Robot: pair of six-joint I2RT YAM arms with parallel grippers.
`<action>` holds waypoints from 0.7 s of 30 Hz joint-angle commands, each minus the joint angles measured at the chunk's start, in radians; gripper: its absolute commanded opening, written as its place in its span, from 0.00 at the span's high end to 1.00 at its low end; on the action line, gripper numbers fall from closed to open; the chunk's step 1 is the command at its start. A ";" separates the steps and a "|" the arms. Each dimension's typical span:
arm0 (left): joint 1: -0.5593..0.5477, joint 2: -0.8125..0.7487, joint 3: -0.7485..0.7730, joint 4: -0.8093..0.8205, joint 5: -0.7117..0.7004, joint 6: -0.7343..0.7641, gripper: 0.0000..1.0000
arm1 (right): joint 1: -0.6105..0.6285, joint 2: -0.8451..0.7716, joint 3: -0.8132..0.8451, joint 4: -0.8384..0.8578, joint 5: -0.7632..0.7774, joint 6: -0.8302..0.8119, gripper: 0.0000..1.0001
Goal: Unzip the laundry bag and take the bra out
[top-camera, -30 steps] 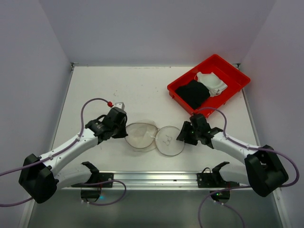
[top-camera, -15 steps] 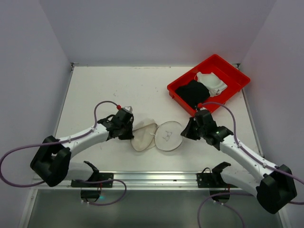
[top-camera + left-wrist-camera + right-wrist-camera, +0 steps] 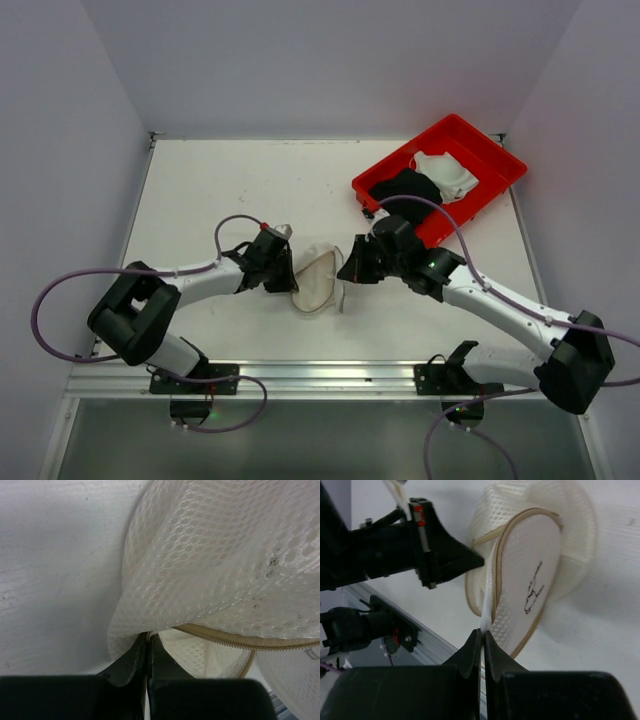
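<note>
I am looking at the laundry bag (image 3: 318, 278) from the top camera. It is lying on the white counter (image 3: 220, 190), about midway between the left and right edges and somewhat closer to the near edge than to the far one. It is sitting between my two grippers, and both of them are touching it.

The left gripper (image 3: 283, 275) is reaching the bag from the left side. In the left wrist view its fingers (image 3: 135, 657) are pressed together with the loose mesh pinched between them, just beside the beige zipper (image 3: 240, 641), which is curving across the lower part of the bag. I cannot tell from this view how far the zipper is opened.

The right gripper (image 3: 350, 272) is coming from the right side. In the right wrist view its fingers (image 3: 470, 652) are also closed tightly, and a thin white edge of the bag's round end is running up from between them. This round end is standing tilted on its rim, and the small black bra icon (image 3: 534, 587) on it is facing the camera.

The red tray (image 3: 455, 122) is resting in the far right corner of the counter, well apart from the bag. A black garment (image 3: 408, 192) and a white garment (image 3: 445, 172) are lying inside it, next to each other.
</note>
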 commanded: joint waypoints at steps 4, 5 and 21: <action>0.007 -0.028 -0.073 0.116 0.051 -0.065 1.00 | 0.100 0.188 0.102 0.202 -0.089 0.040 1.00; 0.007 -0.036 -0.094 0.124 0.053 -0.080 1.00 | 0.108 0.233 0.104 0.224 -0.112 0.041 1.00; 0.008 -0.102 -0.208 0.251 0.079 -0.144 1.00 | 0.118 0.479 0.022 0.664 -0.186 0.034 0.96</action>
